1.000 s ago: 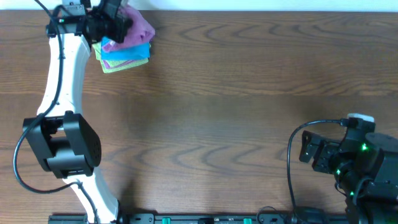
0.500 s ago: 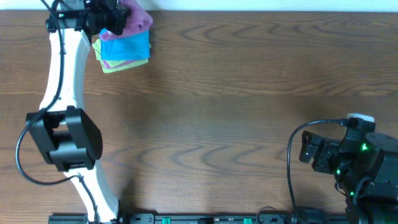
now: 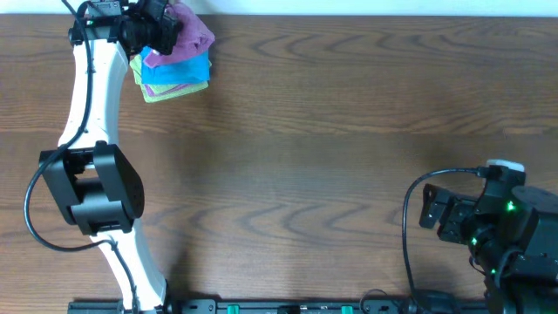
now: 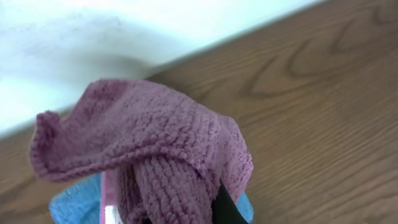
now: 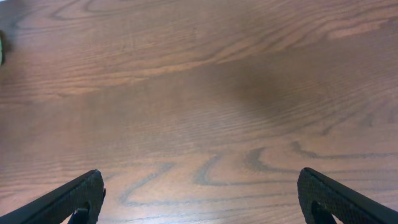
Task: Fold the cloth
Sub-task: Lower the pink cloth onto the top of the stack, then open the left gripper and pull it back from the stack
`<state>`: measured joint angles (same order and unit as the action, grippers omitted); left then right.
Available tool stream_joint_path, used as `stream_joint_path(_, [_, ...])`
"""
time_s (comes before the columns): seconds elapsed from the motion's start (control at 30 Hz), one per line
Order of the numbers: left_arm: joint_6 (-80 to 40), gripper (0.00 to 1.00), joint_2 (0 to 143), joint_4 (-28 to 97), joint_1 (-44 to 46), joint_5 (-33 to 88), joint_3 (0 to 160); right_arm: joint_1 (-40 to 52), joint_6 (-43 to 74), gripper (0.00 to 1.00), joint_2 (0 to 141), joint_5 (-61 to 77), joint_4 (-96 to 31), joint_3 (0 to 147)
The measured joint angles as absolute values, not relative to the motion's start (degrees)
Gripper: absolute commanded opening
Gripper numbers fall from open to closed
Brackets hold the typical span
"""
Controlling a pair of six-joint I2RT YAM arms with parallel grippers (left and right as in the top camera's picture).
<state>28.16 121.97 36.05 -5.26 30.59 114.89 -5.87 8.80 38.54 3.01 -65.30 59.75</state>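
Cloth (image 3: 195,39) bunched, clenched in left hand (image 3: 171,36), now nearer far edge of table (image 3: 349,131), right hand (image 5: 202,200) open

a robot lab

a white robot arm (image 3: 90,78) and a black robot arm (image 3: 488,222) with tiny green lights (image 3: 508,207) stand at a brown wooden table (image 3: 305,131). a black wire (image 3: 406,231) loops beside the black one. a plain white wall (image 4: 93,37) is behind.

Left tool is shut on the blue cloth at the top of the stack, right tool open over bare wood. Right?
One error: the left tool is shut on the purple cloth, not the blue cloth, which lies under it in the stack. The left wrist view shows this. The right tool is indeed open over bare wood.
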Motion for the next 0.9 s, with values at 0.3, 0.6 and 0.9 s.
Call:
stream_joint_path(0.3, [28.32,0.06,121.97,42.22,-6.42,26.50,114.89,-5.87,8.80,0.99,38.54,3.03,-64.84,59.75])
stream_joint_path(0.6, [23.66,0.46,124.40,43.09,-9.78,24.62,114.89,-5.87,8.80,0.99,38.54,3.05,-64.84,59.75])
stream_joint_path(0.9, [21.32,0.96,124.84,43.07,-10.02,23.97,114.89,-5.87,10.15,0.99,38.54,3.09,-64.16,59.75])
